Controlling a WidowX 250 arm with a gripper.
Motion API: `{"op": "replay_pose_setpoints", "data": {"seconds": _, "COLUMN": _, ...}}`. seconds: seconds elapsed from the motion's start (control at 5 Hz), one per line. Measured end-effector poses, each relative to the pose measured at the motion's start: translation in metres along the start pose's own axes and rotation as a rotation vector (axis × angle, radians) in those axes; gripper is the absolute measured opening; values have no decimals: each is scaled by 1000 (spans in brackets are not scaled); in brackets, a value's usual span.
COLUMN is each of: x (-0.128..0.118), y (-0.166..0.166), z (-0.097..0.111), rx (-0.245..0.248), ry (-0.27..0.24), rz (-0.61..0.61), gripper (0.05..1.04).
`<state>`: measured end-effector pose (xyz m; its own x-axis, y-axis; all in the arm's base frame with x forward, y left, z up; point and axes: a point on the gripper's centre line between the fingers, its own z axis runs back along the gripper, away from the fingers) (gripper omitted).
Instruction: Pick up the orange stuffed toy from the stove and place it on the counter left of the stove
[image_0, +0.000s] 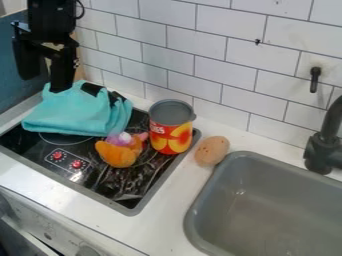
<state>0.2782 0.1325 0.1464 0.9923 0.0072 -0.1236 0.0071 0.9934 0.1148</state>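
Observation:
My gripper (44, 80) hangs at the upper left, its two fingers spread apart with nothing between them. Close below it, a folded teal cloth (80, 112) lies over the back left part of the black stovetop (127, 187); some black shows among its folds. An orange and purple soft toy (120, 151) rests on the stovetop in front of the cloth. Right of the toy stands an upright can (171, 131) with a red and yellow label and a grey top. A brown, potato-like object (212, 150) sits on the counter between the can and the sink.
A grey sink (199, 212) is set into the white counter (163, 220) at the lower right, with a black faucet (325, 145) at its back right. White wall tiles (200, 42) rise behind, bearing a black hook (315, 80). Oven knobs line the counter's front.

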Motion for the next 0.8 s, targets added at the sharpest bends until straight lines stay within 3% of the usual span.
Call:
{"op": "replay_pose_setpoints", "data": {"seconds": 0.2, "x": 1, "y": -3, "z": -9, "rx": -17, "ry": 29, "rz": -7, "gripper": 1001}}
{"op": "replay_pose_setpoints", "data": {"seconds": 0.4, "x": 8, "y": -15, "z": -9, "rx": -43, "ry": 3, "rz": -28, "gripper": 1001}}
{"op": "replay_pose_setpoints", "data": {"seconds": 0.6, "x": 16, "y": -35, "z": -6, "rx": -35, "ry": -9, "rz": -86, "gripper": 1001}}
{"op": "replay_pose_setpoints", "data": {"seconds": 0.8, "x": 23, "y": -40, "z": -5, "rx": -58, "ry": -50, "rz": -65, "gripper": 1001}}
